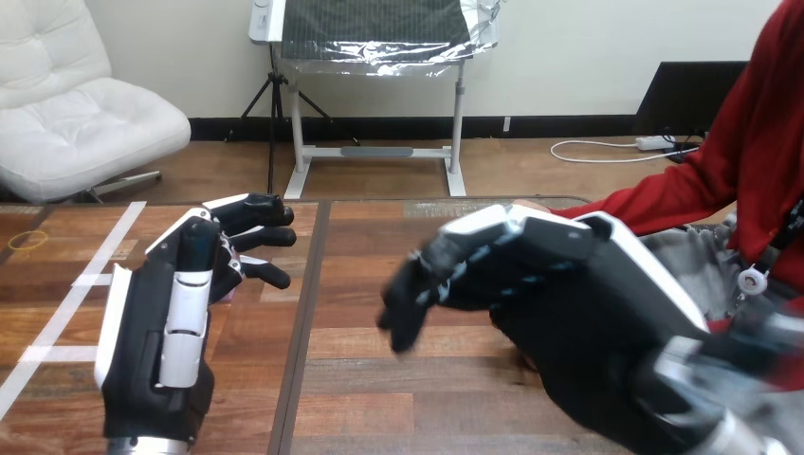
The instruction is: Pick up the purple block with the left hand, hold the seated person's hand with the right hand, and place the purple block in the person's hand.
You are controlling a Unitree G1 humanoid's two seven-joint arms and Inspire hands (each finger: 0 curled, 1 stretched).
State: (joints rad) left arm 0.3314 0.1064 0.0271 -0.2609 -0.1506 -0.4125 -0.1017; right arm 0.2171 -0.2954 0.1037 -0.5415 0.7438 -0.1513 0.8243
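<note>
Closest in, the left hand (pixel 156 332) sat over the left side of the bench (pixel 379 398), its back facing the camera, fingers (pixel 256 237) half open and empty above the purple block (pixel 224 286) on the bench, with only a sliver of purple peeking out between them. The right hand (pixel 559 294) was over the right half and pretty blurry, so honestly couldn't tell if it was gripping anything. Just behind it a bit of the person's hand (pixel 527 205) poked out at its far edge, red sleeve (pixel 654 199) running off right. White tape strips (pixel 66 318) lay on the bench's left part
</note>
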